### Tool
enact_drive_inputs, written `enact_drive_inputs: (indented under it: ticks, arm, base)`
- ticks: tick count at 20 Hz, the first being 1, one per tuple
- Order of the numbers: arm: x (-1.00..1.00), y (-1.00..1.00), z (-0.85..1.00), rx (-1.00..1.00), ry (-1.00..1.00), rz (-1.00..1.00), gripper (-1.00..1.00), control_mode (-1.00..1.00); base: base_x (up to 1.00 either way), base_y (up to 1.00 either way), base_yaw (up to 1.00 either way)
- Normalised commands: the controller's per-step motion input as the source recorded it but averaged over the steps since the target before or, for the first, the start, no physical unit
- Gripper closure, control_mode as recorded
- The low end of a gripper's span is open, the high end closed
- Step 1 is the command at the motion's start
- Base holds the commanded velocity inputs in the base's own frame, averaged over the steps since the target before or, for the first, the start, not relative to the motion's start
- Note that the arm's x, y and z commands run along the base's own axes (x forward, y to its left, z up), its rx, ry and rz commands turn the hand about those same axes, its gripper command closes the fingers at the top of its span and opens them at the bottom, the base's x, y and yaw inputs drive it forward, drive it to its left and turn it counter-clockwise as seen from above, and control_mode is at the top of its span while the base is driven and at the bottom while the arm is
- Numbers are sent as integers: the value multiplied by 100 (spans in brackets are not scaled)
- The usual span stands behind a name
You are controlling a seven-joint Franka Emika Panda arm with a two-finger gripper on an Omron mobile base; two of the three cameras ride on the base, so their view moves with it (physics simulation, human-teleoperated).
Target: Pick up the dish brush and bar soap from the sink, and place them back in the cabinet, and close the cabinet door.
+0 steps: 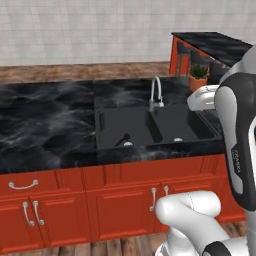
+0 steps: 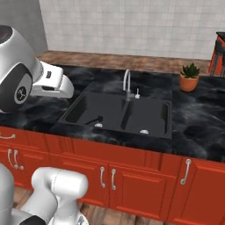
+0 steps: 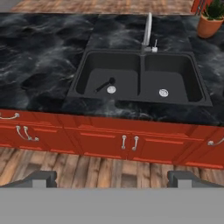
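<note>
Hand view: brush (image 3: 105,85) in sink's (image 3: 140,99) left basin looks light, stiff; take its thin handle; fingers (image 3: 112,178) apart.

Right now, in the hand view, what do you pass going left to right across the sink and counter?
Dish brush → left drain → faucet → right drain → potted plant.
</note>
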Motion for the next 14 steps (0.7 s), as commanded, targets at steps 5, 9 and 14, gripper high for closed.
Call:
enact_drive_inputs:
  ticks: [5, 9, 14]
  arm:
    - [0, 0, 0, 0, 0, 0, -100, 100]
    - [0, 0, 0, 0, 0, 0, -100, 100]
    - [0, 0, 0, 0, 0, 0, -100, 100]
  base:
    - [36, 0, 0]
    - [39, 0, -2]
    - [44, 9, -7]
